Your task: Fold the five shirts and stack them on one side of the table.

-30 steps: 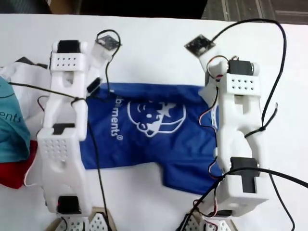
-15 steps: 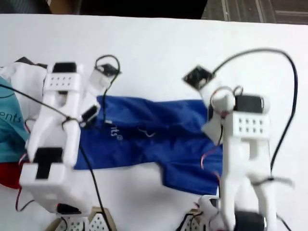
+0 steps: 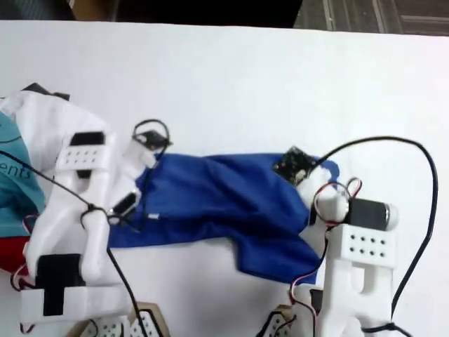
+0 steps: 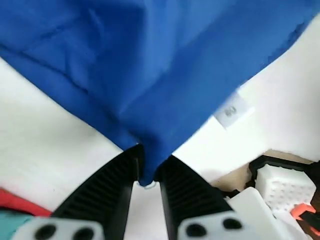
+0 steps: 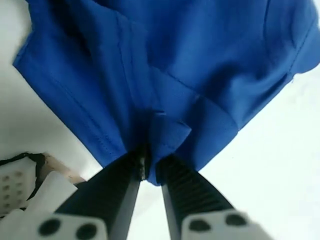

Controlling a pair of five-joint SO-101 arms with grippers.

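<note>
Across the middle of the table (image 3: 224, 70), the blue shirt (image 3: 224, 203) now lies doubled, its far hem drawn toward the near edge and its print hidden. The left gripper (image 4: 147, 175) and right gripper (image 5: 149, 170) stay pinched on that hem, so this fold looks nearly laid.

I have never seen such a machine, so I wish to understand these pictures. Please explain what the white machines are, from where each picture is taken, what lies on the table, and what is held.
The white machines are two robot arms, the left arm and the right arm. One picture comes from a fixed camera looking down over the table; the other two come from cameras on each arm's wrist. A blue shirt lies folded over on the white table. Beside the left arm lie a white cloth, a teal cloth and a red cloth. The left end effector is shut on the shirt's edge, and the right end effector pinches it too.
</note>
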